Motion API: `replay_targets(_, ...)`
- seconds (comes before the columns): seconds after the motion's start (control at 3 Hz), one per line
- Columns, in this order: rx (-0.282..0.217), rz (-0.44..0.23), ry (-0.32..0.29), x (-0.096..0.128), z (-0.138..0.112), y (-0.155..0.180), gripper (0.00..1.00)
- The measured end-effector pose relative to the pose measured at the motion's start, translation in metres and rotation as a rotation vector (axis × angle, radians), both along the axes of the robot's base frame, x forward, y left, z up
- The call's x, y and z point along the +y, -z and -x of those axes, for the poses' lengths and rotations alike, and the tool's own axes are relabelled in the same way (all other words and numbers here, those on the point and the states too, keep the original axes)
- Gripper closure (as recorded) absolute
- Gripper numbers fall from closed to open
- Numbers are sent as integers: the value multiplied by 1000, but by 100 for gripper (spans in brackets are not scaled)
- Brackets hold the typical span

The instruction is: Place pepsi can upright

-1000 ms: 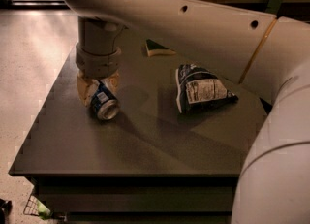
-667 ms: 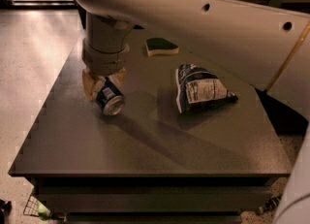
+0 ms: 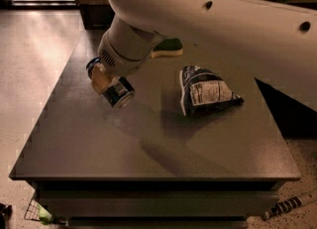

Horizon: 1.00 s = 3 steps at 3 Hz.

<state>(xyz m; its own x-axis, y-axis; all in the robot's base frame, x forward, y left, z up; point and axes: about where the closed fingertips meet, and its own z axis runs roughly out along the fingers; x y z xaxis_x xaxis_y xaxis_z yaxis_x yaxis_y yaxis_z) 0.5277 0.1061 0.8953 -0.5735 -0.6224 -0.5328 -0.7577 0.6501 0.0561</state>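
Note:
The pepsi can (image 3: 119, 94) is a small dark blue can with a silver end. It is tilted, with that end facing down and to the right, over the left part of the dark table (image 3: 148, 148). My gripper (image 3: 105, 80) is at the can, under the big white arm, and its tan fingers (image 3: 100, 78) are closed across the can's middle. The can's far end shows just past the fingers at the upper left. A shadow lies on the table below the can, so it seems slightly lifted.
A dark blue and white snack bag (image 3: 205, 94) lies right of centre on the table. A green and yellow sponge (image 3: 168, 48) sits at the back, partly behind the arm. A striped object (image 3: 287, 205) lies on the floor at the lower right.
The gripper with the can has risen a little, and the wrist has turned. The can is still tilted. The bag and sponge have not moved.

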Motion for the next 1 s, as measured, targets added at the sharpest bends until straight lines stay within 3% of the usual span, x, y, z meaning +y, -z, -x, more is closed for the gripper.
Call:
replay_targets(0.33,-70,-141,-38,-2,-8,-6,100)
replay_targets(0.67,-92,-367,-96,11,-10,-12,100)
replay_targets(1.0,-140,-468,-170,24,-4,-11,100)
